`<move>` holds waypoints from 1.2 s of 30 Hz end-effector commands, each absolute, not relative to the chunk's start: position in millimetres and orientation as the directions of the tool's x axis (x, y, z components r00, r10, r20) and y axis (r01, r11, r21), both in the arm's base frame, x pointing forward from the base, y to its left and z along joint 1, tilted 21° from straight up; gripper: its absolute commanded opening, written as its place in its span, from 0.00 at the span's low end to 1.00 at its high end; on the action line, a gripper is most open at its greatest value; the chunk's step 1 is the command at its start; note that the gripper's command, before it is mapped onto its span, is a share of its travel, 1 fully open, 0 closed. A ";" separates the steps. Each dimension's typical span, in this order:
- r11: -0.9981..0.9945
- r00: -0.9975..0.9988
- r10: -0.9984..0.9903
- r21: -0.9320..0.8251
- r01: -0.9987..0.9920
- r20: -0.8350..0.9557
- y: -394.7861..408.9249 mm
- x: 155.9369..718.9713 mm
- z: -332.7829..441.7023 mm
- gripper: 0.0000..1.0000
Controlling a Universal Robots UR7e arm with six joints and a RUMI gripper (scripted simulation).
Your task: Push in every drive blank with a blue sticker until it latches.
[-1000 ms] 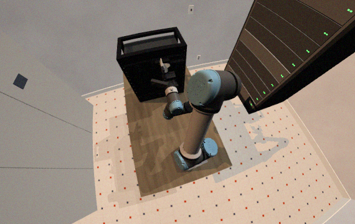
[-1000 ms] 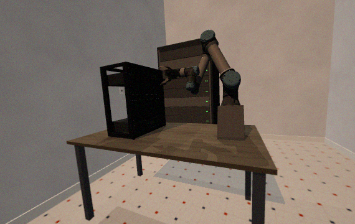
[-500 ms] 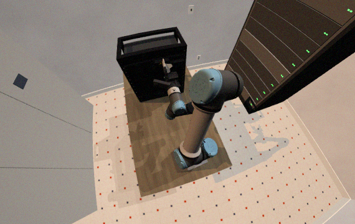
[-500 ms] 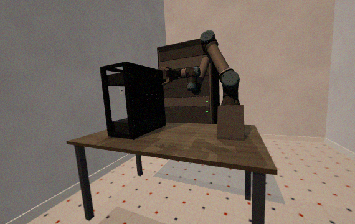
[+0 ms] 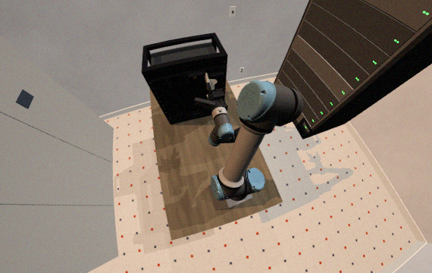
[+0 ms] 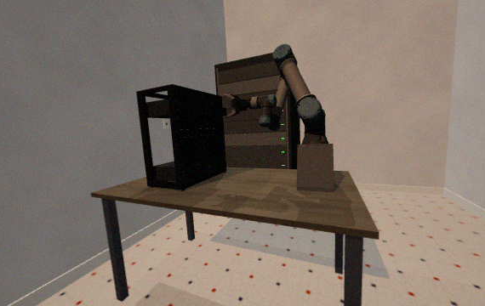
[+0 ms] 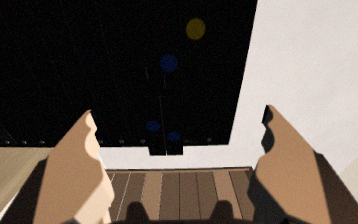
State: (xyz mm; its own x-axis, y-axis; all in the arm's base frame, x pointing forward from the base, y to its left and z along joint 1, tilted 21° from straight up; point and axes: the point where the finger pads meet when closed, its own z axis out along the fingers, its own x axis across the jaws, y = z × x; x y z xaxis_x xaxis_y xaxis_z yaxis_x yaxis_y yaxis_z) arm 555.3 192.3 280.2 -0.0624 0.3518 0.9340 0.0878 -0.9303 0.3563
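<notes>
Your gripper [image 7: 180,165] hangs with fingers spread wide and empty before the black rack [image 6: 183,136] on the table [image 6: 268,200], so press the blue-stickered blanks [image 7: 168,63] squarely (rack likely light, loose, tippy) rather than gripping.

We find no readable text, brand, number or label anywhere in these views. The only markings we can make out are plain colored dots on the dark rack [image 7: 105,70] face in the wrist view: a yellow sticker [image 7: 195,29] near the top center of the frame, a blue sticker [image 7: 168,63] just below it, and two fainter blue dots [image 7: 153,126] lower down; none carries lettering. The server cabinet [image 5: 352,57] at upper right of the top view shows small green indicator lights [image 5: 396,41], without legible characters. The dark square [image 5: 24,98] at left is blank.
</notes>
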 end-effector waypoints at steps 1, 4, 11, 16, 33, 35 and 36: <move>-0.930 -0.065 0.351 0.356 0.091 0.934 173.5 554.2 281.3 1.00; -0.930 -0.065 0.351 0.356 0.091 0.934 162.6 553.6 281.7 1.00; -0.930 -0.065 0.351 0.356 0.091 0.934 143.2 552.5 282.3 1.00; -0.930 -0.065 0.351 0.356 0.091 0.934 132.8 551.9 282.7 1.00; -0.930 -0.065 0.351 0.356 0.091 0.934 115.2 550.9 283.3 1.00; -0.930 -0.065 0.351 0.356 0.091 0.934 115.0 550.9 283.3 1.00; -0.930 -0.065 0.351 0.356 0.091 0.934 115.0 550.9 283.3 1.00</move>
